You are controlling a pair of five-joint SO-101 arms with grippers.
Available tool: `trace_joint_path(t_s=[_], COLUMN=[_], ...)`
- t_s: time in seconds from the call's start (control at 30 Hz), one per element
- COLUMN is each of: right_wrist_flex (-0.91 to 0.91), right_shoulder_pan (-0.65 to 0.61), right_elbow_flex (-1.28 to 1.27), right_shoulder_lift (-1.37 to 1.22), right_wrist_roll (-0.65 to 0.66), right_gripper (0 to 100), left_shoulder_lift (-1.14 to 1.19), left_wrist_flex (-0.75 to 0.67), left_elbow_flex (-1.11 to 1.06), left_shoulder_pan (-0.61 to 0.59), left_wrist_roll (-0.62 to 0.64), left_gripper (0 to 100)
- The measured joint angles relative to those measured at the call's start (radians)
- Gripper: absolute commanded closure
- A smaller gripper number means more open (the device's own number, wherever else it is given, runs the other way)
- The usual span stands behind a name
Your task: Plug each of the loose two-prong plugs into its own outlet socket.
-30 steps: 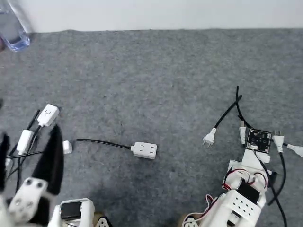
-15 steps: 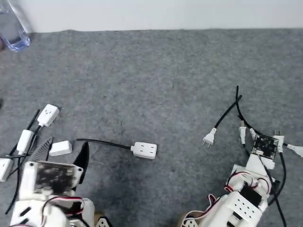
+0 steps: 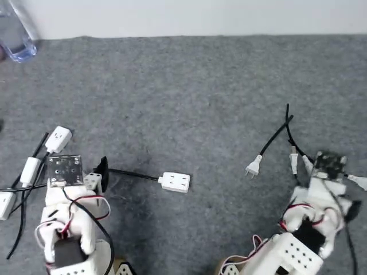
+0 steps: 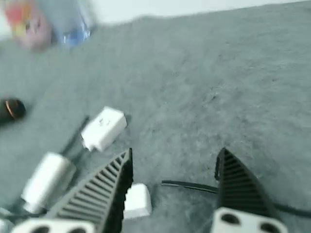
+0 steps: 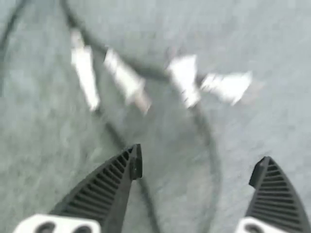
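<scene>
Clear bottle [image 3: 17, 40], contents unclear. Four plugs [image 5: 125, 79] below right end effector [image 5: 200, 155]; one outlet socket [image 3: 175, 181] mid-surface. Right and left end effector [image 4: 176, 155] both wide, empty.

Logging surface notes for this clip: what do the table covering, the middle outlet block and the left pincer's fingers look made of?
Table covering: grey felt or low carpet, matte, fuzzy speckled texture.
Outlet block: likely white moulded plastic, smooth faces.
Left pincer fingers: black plastic, matte, ribbed inner faces.

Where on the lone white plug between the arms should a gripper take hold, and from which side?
Grip the white plug by its body, from above, across its width: it lies flat, prongs at one end, black cable at the other.
</scene>
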State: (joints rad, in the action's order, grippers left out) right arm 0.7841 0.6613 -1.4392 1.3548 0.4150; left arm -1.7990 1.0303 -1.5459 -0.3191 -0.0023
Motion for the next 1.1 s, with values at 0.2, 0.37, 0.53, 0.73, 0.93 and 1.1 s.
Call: trace_joint_path(t_s=[0.2,0.37,0.53,0.73,0.93,1.1], right_wrist_flex=[0.344,0.566,0.752,0.93,0.962,0.962], right_shoulder_pan=[-0.218,-0.437,-0.598,-0.664,-0.582,-0.381], right_elbow_flex=[0.353,0.586,0.773,0.99,1.134,1.215], right_shoulder_lift=[0.095,0.029,-0.207,-0.555,-0.867,-1.112], right_wrist_roll=[0.16,0.259,0.399,0.647,0.937,1.172], right_gripper=[65.6,65.6,65.6,65.6,65.6,65.6], left_shoulder_lift=[-0.002,-0.002,-0.002,-0.002,-0.002,-0.002], left_wrist_flex=[-0.132,-0.153,-0.153,-0.153,-0.153,-0.153], left_elbow_flex=[-0.126,-0.143,-0.143,-0.143,-0.143,-0.143], left_shoulder_pan=[-0.009,-0.009,-0.009,-0.009,-0.009,-0.009], left_wrist_roll=[0.043,0.012,-0.06,-0.068,-0.069,-0.069], left_gripper=[74,74,74,74,74,74])
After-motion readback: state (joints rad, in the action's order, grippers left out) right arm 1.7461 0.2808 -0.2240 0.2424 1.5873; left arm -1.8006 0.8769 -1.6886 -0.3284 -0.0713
